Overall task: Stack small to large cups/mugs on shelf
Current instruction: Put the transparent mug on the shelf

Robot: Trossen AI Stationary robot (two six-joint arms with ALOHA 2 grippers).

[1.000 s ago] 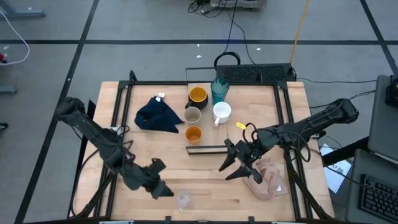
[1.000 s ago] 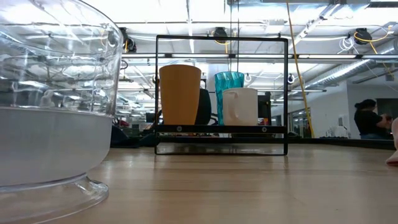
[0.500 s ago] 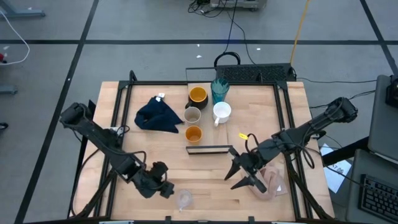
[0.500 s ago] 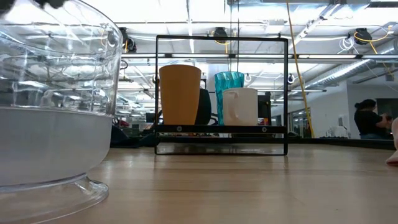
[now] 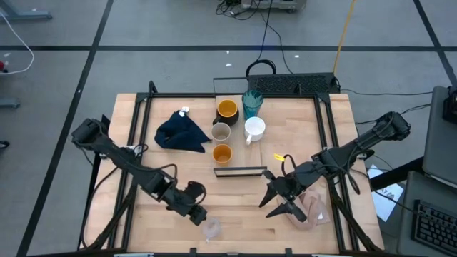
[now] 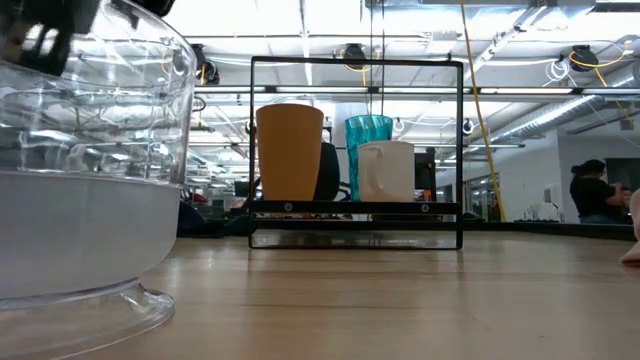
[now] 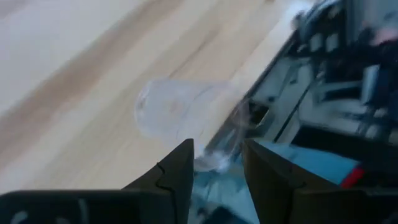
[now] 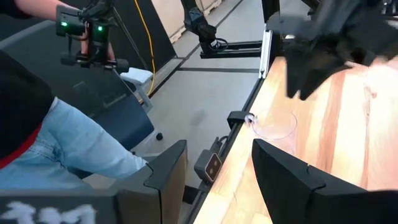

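Observation:
The small clear glass [image 5: 211,228] stands upright on its foot near the table's near edge and fills the left of the low view [image 6: 90,170]. My left gripper [image 5: 201,216] slants down just left of it, open by a narrow gap, the glass [image 7: 180,118] right ahead of its fingertips [image 7: 180,163]. My right gripper [image 5: 278,204] hovers open and empty over the table's right middle. The orange cup [image 5: 223,153], grey-beige cup [image 5: 221,132], white mug [image 5: 255,128], black mug [image 5: 227,109] and teal tumbler [image 5: 251,102] stand on the shelf [image 5: 240,172].
A dark navy cloth [image 5: 182,132] lies at the far left and a pink-beige cloth [image 5: 312,207] under my right arm. A black wire frame [image 6: 355,62] rises over the shelf. Beyond the near edge, a person in jeans [image 8: 68,149] stands by.
My left gripper has gone down and toward the table's right, closing in on the clear glass, and now shows at the low view's top left. My right gripper has shifted a little toward the near edge. The glass has kept still.

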